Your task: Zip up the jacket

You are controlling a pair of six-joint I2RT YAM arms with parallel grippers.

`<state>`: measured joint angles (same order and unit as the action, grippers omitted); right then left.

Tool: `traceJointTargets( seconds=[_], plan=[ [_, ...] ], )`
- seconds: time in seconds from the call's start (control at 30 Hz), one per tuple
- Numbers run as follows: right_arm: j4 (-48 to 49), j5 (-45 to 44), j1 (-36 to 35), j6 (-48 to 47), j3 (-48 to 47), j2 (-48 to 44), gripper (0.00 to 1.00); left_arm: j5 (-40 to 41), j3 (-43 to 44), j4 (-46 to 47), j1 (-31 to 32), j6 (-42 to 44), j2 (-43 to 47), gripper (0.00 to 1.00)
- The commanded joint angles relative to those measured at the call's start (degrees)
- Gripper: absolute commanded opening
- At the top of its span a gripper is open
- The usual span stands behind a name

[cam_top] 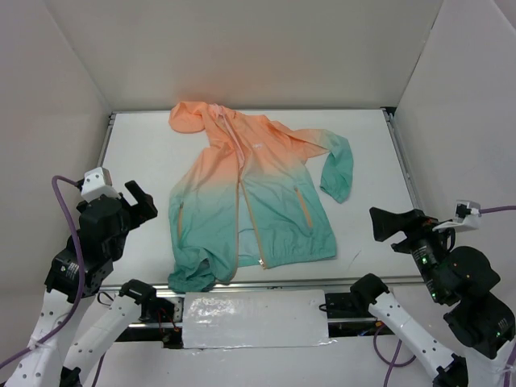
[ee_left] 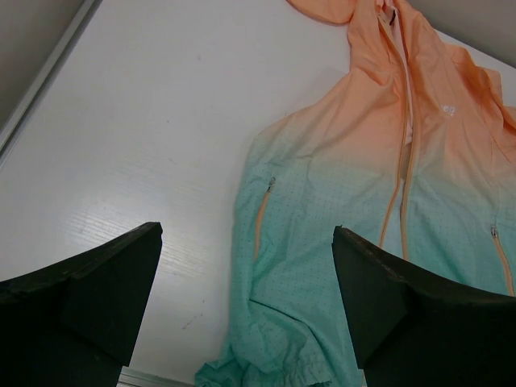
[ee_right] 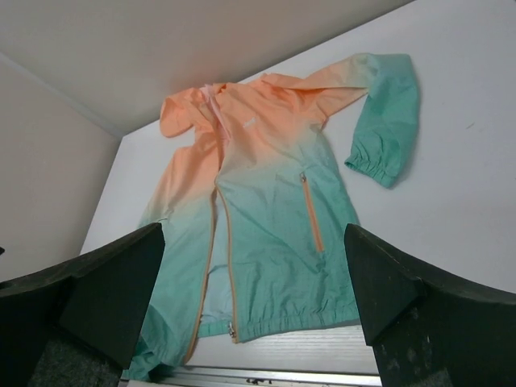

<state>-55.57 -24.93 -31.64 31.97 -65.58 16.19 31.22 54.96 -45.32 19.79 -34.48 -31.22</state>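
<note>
Jacket (cam_top: 274, 201) lies spread front-up on the counter (cam_top: 367, 141) so its open zipper (ee_right: 229, 274) is reachable, while left fingers (ee_left: 97, 282) and right fingers (ee_right: 403, 306) hover apart, holding nothing.

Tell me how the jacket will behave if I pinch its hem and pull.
Probably floppy: the jacket lies flat with creases, and its sleeve is bunched. Likely light, since the fabric looks thin, so a pull may drag the whole thing. It may slide easily on the smooth table.
</note>
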Motion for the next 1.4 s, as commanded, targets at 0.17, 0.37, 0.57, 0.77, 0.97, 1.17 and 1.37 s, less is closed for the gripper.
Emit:
traceJointTargets(
  seconds=[0.17, 0.37, 0.57, 0.77, 0.97, 1.17, 1.37],
  plan=[
    [0.7, 0.8, -0.4, -1.4, -1.1, -1.5, 1.0, 0.0, 0.0, 2.1, -0.2, 0.7, 0.5, 0.99],
    [5.6, 14.0, -0.4, -3.8, 0.5, 2.5, 1.0, -0.1, -0.2, 2.3, -0.2, 0.7, 1.0, 0.99],
    [31.0, 48.6, -0.4, 4.7, 18.0, 15.8, 1.0, 0.1, -0.2, 2.3, -0.2, 0.3, 0.4, 0.99],
    [70.4, 50.3, -14.7, 21.1, 31.2, 46.5, 0.99, 4.1, 0.1, 0.0, -0.1, -2.3, 1.4, 0.99],
    [76.8, 40.0, -22.0, 32.4, 27.3, 70.3, 0.9, 3.3, -0.4, 0.9, 0.3, -1.8, 2.9, 0.99],
    [73.1, 32.1, -26.6, 34.2, 24.0, 75.9, 0.86, 2.4, -0.4, 1.2, 0.4, -1.2, 2.5, 0.99],
    [72.9, 29.8, -26.9, 37.2, 24.5, 78.5, 0.84, 1.9, -0.5, 1.5, 0.4, -0.8, 2.8, 0.99]
  ],
)
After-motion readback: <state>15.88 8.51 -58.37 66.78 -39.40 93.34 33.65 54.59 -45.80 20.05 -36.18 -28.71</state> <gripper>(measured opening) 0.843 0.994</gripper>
